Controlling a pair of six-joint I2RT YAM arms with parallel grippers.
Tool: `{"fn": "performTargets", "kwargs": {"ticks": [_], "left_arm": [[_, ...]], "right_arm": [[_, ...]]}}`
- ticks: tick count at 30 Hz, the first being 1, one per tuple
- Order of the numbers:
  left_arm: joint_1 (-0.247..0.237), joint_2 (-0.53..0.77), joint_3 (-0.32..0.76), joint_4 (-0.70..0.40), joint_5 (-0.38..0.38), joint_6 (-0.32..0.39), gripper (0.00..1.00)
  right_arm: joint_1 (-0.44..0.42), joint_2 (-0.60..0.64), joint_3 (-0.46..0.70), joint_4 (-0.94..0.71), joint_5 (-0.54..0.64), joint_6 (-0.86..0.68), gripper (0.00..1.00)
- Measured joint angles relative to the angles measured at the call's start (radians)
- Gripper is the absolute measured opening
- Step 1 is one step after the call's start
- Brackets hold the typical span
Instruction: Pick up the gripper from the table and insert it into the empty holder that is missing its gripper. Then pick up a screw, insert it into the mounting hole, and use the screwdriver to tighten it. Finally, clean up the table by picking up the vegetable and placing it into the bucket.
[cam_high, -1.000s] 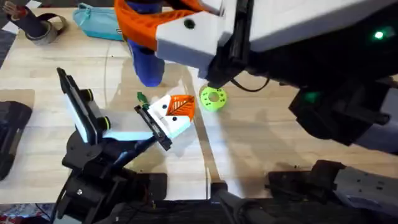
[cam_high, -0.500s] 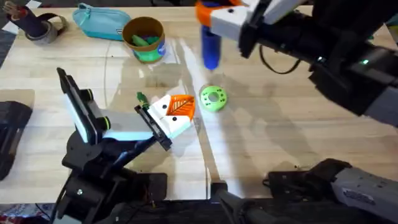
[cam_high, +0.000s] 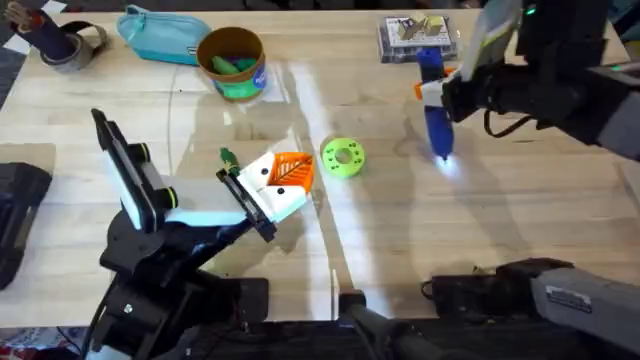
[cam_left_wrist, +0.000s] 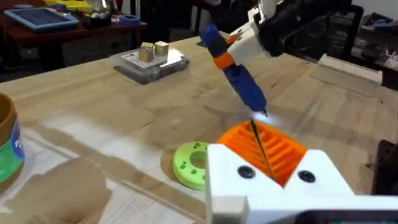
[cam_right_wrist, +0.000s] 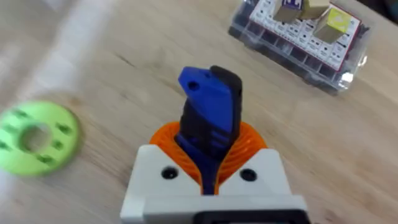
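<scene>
My right gripper (cam_high: 432, 92) is shut on the blue screwdriver (cam_high: 437, 125), held tilted with its tip down close to the table, right of the lime-green disc (cam_high: 343, 158). From the right wrist, the screwdriver (cam_right_wrist: 208, 106) stands between the orange pads (cam_right_wrist: 249, 146). My left gripper (cam_high: 285, 175), white with orange ribbed pads, rests shut beside the disc. I cannot tell a loose gripper part from these fingers. The tan bucket (cam_high: 232, 62) at the back holds a green vegetable (cam_high: 230, 64). The left wrist view shows the screwdriver (cam_left_wrist: 242, 84) beyond my shut pads (cam_left_wrist: 283, 149).
A clear box of small parts (cam_high: 418, 35) sits at the back right. A teal pouch (cam_high: 155, 35) and a tape roll (cam_high: 65, 45) lie at the back left. A small green item (cam_high: 227, 157) lies beside the left gripper.
The right arm swung from close under the camera out to the right and lowered, carrying the screwdriver, whose tip now points down near the table. The left arm stayed still.
</scene>
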Motion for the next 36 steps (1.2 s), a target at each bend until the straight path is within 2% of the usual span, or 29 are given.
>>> {"fn": "performTargets", "kwargs": {"ticks": [7,9,11,14,15,16,22,28,32,36], "left_arm": [[0.000,0.000,0.000,0.000,0.000,0.000,0.009],[0.000,0.000,0.000,0.000,0.000,0.000,0.009],[0.000,0.000,0.000,0.000,0.000,0.000,0.009],[0.000,0.000,0.000,0.000,0.000,0.000,0.009],[0.000,0.000,0.000,0.000,0.000,0.000,0.009],[0.000,0.000,0.000,0.000,0.000,0.000,0.009],[0.000,0.000,0.000,0.000,0.000,0.000,0.009],[0.000,0.000,0.000,0.000,0.000,0.000,0.009],[0.000,0.000,0.000,0.000,0.000,0.000,0.009],[0.000,0.000,0.000,0.000,0.000,0.000,0.009]], "right_arm": [[0.016,0.187,0.000,0.003,0.080,-0.513,0.058],[0.027,0.238,0.000,0.007,0.092,-0.610,0.113],[0.040,0.283,0.000,0.006,0.097,-0.669,0.337],[0.052,0.298,0.016,0.024,0.104,-0.688,0.793],[0.057,0.297,0.021,0.028,0.106,-0.682,0.917],[0.061,0.297,0.024,0.029,0.108,-0.672,0.975],[0.076,0.264,0.022,-0.027,0.110,-0.533,0.996],[0.079,0.100,0.021,-0.083,0.108,-0.318,0.996],[0.080,-0.027,0.023,-0.099,0.065,-0.083,0.997],[0.082,-0.115,0.024,-0.117,-0.045,0.185,0.997]]}}
